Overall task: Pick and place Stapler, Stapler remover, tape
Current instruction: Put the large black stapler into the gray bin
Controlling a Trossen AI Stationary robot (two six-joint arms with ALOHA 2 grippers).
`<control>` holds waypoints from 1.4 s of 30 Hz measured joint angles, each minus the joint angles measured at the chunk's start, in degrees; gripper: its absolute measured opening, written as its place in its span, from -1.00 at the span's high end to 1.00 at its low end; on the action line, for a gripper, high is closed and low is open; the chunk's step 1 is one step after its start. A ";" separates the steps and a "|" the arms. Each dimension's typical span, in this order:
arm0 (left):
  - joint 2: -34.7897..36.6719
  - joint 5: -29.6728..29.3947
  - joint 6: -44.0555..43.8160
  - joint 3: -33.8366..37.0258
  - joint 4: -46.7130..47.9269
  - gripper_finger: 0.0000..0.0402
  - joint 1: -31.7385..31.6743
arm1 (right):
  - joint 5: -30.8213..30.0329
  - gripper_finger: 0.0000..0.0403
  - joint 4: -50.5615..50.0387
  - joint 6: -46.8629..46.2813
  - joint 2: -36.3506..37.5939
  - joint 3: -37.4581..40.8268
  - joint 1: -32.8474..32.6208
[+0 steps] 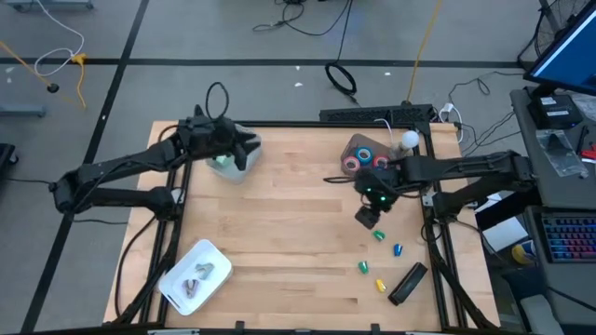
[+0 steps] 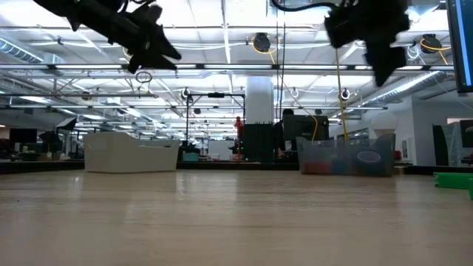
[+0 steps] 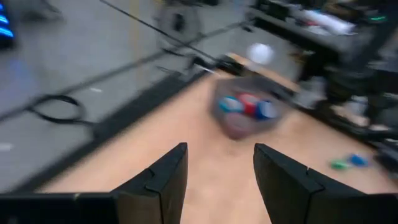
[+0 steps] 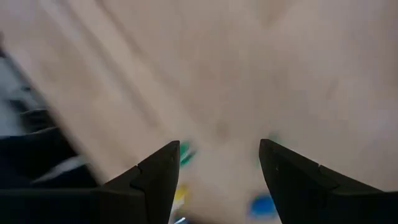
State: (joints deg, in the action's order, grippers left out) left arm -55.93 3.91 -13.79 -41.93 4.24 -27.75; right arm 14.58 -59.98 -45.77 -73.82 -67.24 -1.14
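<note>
Red and blue tape rolls (image 1: 365, 160) lie in a clear bin (image 1: 354, 144) at the table's far right, also seen in the left wrist view as the tape rolls (image 3: 247, 106). A black stapler (image 1: 407, 284) lies near the front right edge. Several small green, blue and yellow pieces (image 1: 379, 235), seemingly stapler removers, lie scattered beside it. My left gripper (image 1: 253, 144) (image 3: 217, 149) hangs open above a white bin (image 1: 228, 166), with nothing between its fingers. My right gripper (image 1: 370, 221) (image 4: 219, 144) is open above the coloured pieces, pointing steeply down, and holds nothing.
A white tray (image 1: 212, 256) with grey items stands at the front left. The table has a dark frame along its edges (image 1: 438, 233). Bare wood (image 1: 298, 223) stretches across the middle between the two arms. Cables lie on the floor beyond the far edge.
</note>
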 joint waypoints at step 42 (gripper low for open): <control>-13.22 3.55 -2.48 0.08 -10.35 0.08 13.07 | 7.73 -0.05 15.95 -93.35 4.82 11.76 -42.87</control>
State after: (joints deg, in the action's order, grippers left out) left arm -69.14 7.46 -16.27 -41.85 -6.11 -14.67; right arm 22.31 -44.03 -139.11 -69.00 -55.48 -44.01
